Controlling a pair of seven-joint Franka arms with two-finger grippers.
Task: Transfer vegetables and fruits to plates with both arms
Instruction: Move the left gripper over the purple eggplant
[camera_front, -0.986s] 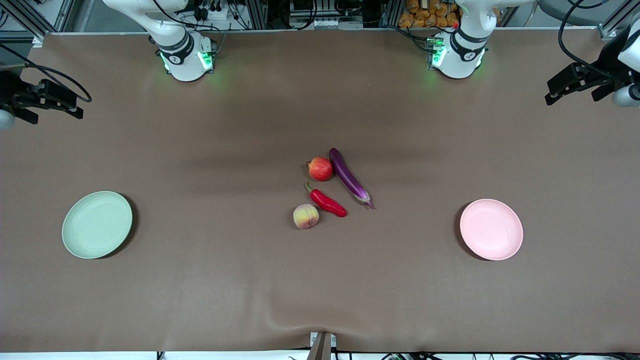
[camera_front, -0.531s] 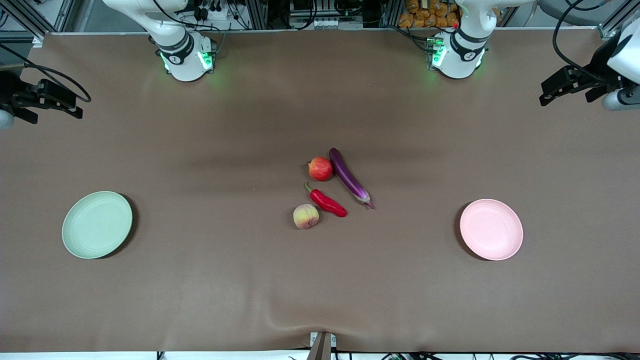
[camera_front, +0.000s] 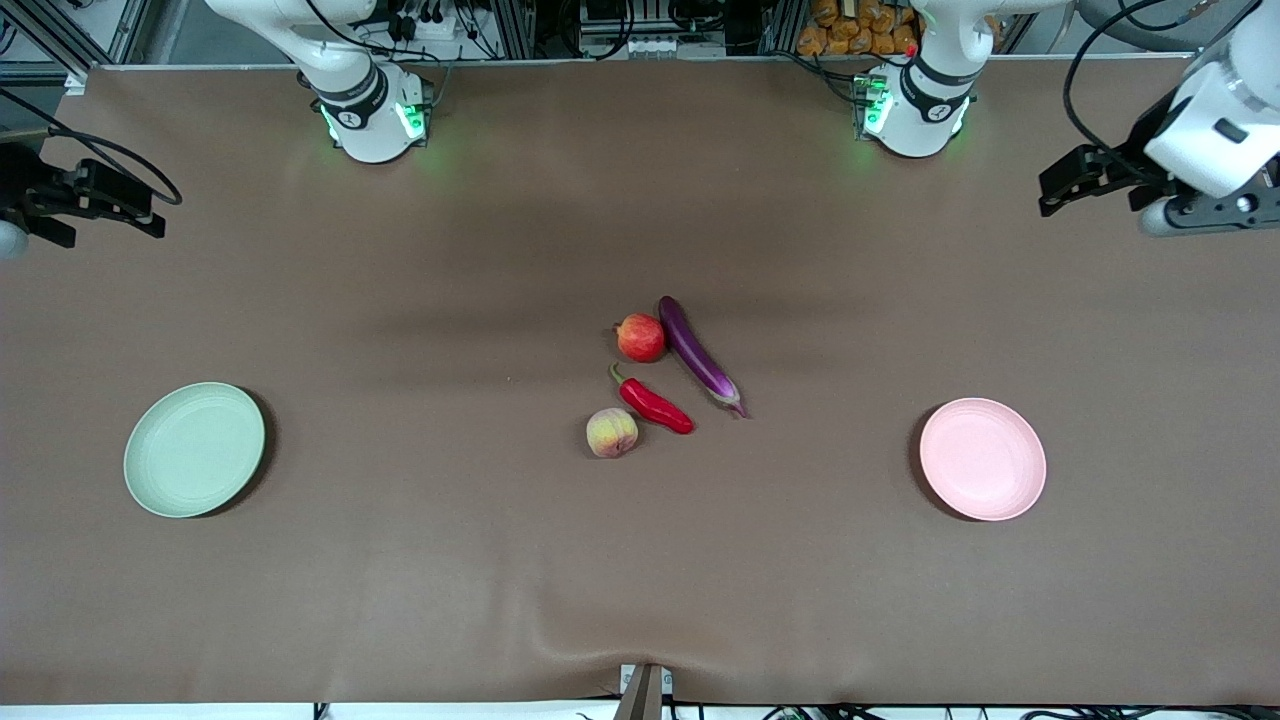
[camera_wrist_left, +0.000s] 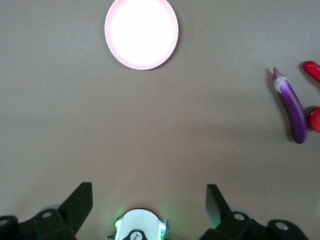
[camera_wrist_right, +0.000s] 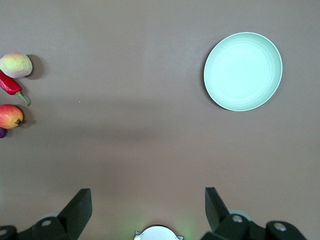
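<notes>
In the table's middle lie the purple eggplant (camera_front: 697, 355) (camera_wrist_left: 291, 105), the red fruit (camera_front: 640, 338) (camera_wrist_right: 10, 116) beside it, the red chili (camera_front: 655, 403) (camera_wrist_right: 11, 86) and the peach (camera_front: 611, 433) (camera_wrist_right: 16, 65), which is nearest the front camera. The green plate (camera_front: 194, 449) (camera_wrist_right: 243, 71) sits toward the right arm's end and the pink plate (camera_front: 982, 458) (camera_wrist_left: 141, 32) toward the left arm's end; both are bare. My left gripper (camera_front: 1090, 205) (camera_wrist_left: 148, 197) hangs open over the table's edge at its own end. My right gripper (camera_front: 105, 232) (camera_wrist_right: 148, 200) waits open over its end.
The brown cloth (camera_front: 640, 560) covers the whole table and ripples slightly at the edge nearest the front camera. The two arm bases (camera_front: 372, 115) (camera_front: 915, 110) stand along the edge farthest from that camera. Wide bare cloth lies between the produce and each plate.
The left arm's hand has swung in from the table's end toward the middle, staying open. The right arm and all the produce have stayed still.
</notes>
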